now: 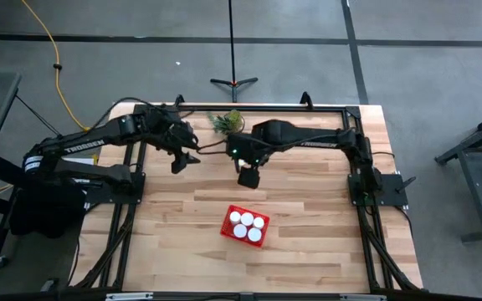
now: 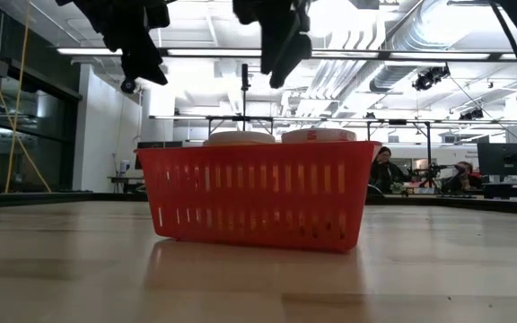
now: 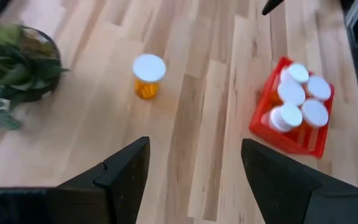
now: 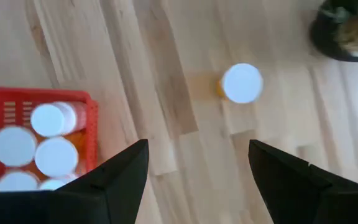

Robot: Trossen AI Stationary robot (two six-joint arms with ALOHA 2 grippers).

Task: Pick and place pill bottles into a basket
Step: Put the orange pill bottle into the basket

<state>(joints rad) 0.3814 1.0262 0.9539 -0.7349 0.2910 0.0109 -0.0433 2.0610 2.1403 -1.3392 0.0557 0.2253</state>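
**One bottle left outside the basket**

The pale wooden worktop (image 1: pixel 308 251) is spanned by two dark arms. The low red plastic basket (image 1: pixel 245 225) is seen near its front, filled with white-capped orange pill bottles (image 1: pixel 247 221). One bottle (image 4: pixel 242 83) stands apart under the right hand (image 1: pixel 248 177), fingers spread and empty. The left hand (image 1: pixel 181 161) is also spread, raised beside the small green potted plant (image 1: pixel 227 122).

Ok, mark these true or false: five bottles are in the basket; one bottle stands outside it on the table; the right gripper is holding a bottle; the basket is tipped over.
1. Five capped pill bottles sit in the red basket: true.
2. One bottle stands outside it on the table: true.
3. The right gripper is holding a bottle: false, it is open and empty, above the loose bottle.
4. The basket is tipped over: false, it sits flat.
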